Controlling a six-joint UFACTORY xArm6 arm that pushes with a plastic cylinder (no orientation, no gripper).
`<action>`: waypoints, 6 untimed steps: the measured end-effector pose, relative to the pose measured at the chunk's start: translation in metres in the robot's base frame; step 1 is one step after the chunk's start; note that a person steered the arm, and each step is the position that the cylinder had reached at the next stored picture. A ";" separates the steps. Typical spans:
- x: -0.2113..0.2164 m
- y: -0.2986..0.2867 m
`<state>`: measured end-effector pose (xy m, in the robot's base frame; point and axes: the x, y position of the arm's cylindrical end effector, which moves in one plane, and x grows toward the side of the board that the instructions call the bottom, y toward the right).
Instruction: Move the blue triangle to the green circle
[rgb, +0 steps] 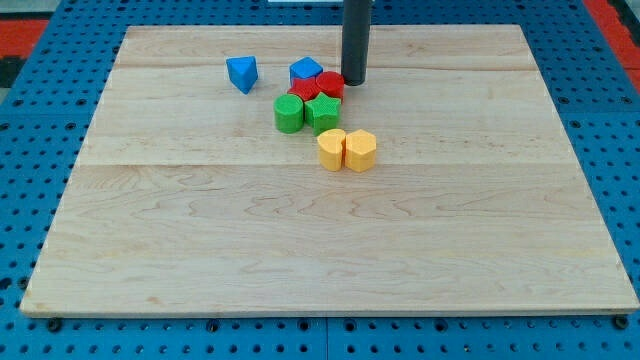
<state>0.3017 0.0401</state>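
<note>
My tip (355, 82) stands on the wooden worktop (300, 260) near the middle of its top edge; the arm ends in a plain dark rod with no pincer, so no pincer state can be told. The tip is just beside the right-hand red block (330, 84), at that block's right, touching or nearly so; I cannot tell which.

That red block belongs to a tight cluster. A second red block (304, 89) sits at its left, and a blue block (305, 70) with a pointed top face lies just behind the two reds, toward the top edge. In front of the reds are the green circle (289, 113) and, at its right and touching it, a green block (323, 112) with a notched outline.

Toward the bottom edge from the greens, two yellow blocks stand side by side: a yellow heart-like one (332, 149) on the left, a yellow hexagon on the right.

The blue triangle (242, 73) lies apart from the cluster, toward the worktop's top-left corner, well apart from my tip and near but not touching the green circle.
</note>
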 end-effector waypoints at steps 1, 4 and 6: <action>-0.025 -0.007; -0.041 -0.171; 0.007 -0.136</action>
